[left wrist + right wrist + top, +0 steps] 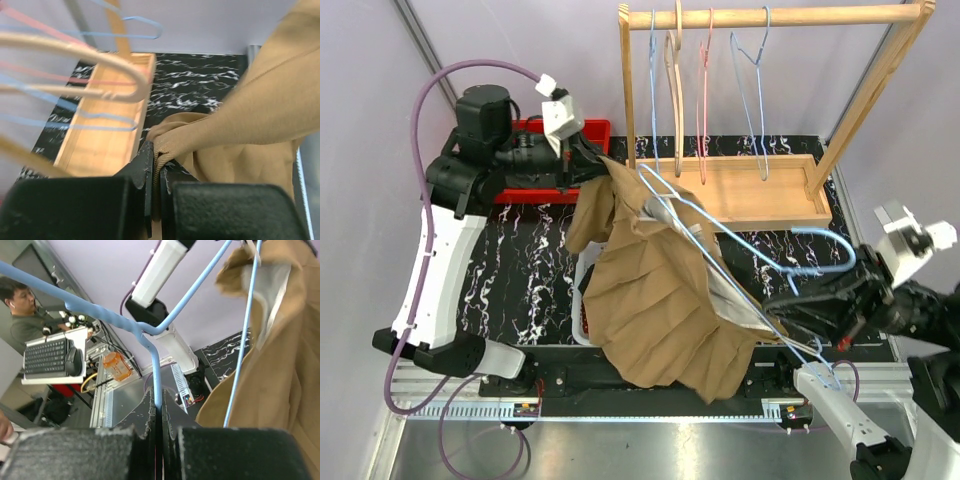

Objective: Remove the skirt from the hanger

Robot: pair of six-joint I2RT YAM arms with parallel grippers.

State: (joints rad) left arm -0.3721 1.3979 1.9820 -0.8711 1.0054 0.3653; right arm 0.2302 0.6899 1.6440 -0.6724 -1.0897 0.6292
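L gripper (156, 161) shut tight on skirt (660, 300) edge; R gripper (159, 407) pinches hanger (100, 311) wire. Hanger lies diagonally between them, skirt on L's side.

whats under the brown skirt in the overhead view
Under the skirt, only a white container's rim shows at its left edge, on the black marbled table. The container's remainder, its contents and the table beneath are covered by fabric.
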